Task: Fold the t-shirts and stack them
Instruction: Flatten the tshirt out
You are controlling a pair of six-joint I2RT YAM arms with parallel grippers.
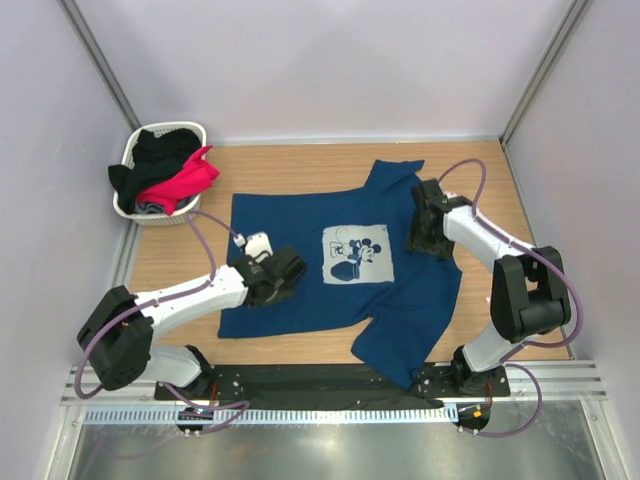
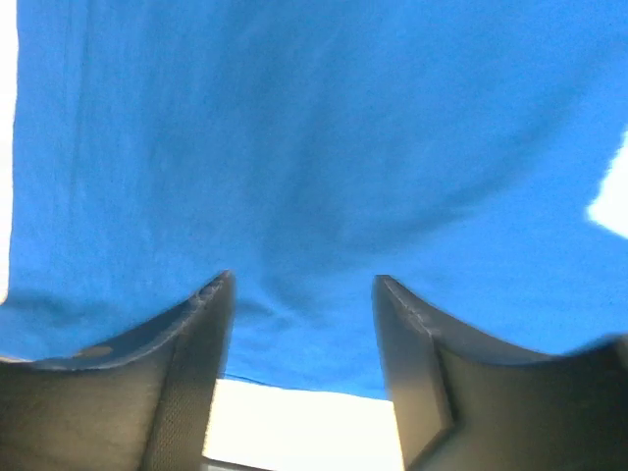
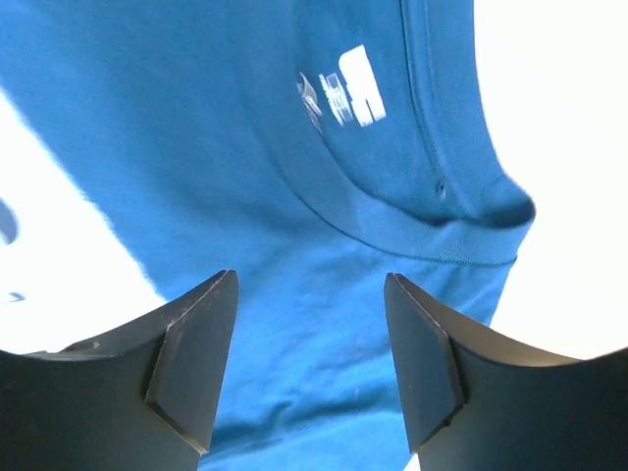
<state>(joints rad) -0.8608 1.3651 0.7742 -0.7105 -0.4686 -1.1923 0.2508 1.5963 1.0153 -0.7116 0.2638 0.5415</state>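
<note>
In the worktop's (image 1: 300,160) far-left corner a basket (image 1: 128,160) holds a black tee (image 1: 160,150) and a pink tee (image 1: 188,180). The navy tee (image 1: 300,215) lies spread mid-worktop; my left claw (image 2: 304,289) gapes open over its left side, my right claw (image 3: 312,285) open above its collar (image 3: 412,231).

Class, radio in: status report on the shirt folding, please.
Both open: left gripper, right gripper, low over fabric. Navy blue mouse-print t-shirt spread out, unfolded. Nothing blocking it.
</note>
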